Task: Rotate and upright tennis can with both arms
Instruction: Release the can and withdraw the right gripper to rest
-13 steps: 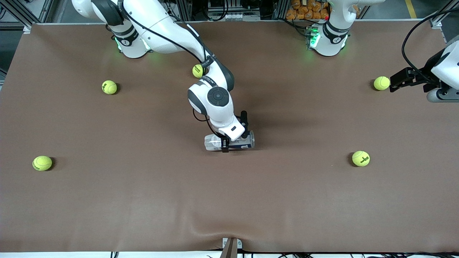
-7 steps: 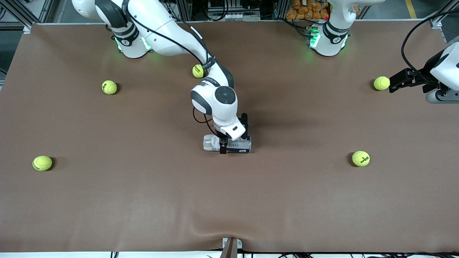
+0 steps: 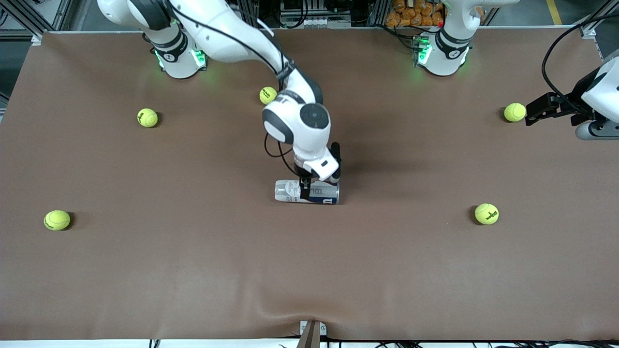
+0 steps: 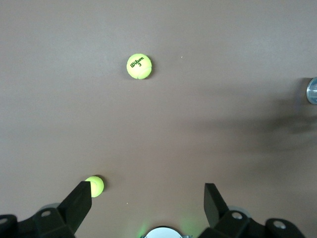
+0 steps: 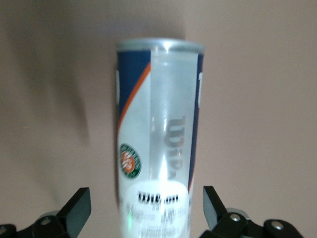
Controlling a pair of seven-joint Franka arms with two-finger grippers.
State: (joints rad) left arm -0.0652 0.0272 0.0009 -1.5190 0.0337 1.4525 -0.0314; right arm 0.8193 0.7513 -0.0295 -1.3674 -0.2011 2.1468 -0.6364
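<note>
The tennis can (image 3: 291, 191) lies on its side at the middle of the table, its silvery rim toward the left arm's end. In the right wrist view the tennis can (image 5: 158, 129) shows its white, navy and red label. My right gripper (image 3: 320, 181) hangs just over it, open. The right gripper (image 5: 146, 198) has a finger on either side of the can, with a gap to each. My left gripper (image 3: 531, 115) waits open at the left arm's end of the table, high above the tennis balls (image 3: 514, 112). In its own view the left gripper (image 4: 147, 191) holds nothing.
Tennis balls lie scattered on the brown mat: two (image 3: 486, 213) toward the left arm's end, one (image 3: 267, 95) by the right arm's forearm, two (image 3: 147, 117) (image 3: 57, 220) toward the right arm's end. The left wrist view shows two balls (image 4: 139, 66) (image 4: 94, 186) and the can's rim (image 4: 312, 90).
My right gripper has opened, let go of the tennis can and risen a little. The can has settled flat on the mat. The left arm has not moved.
</note>
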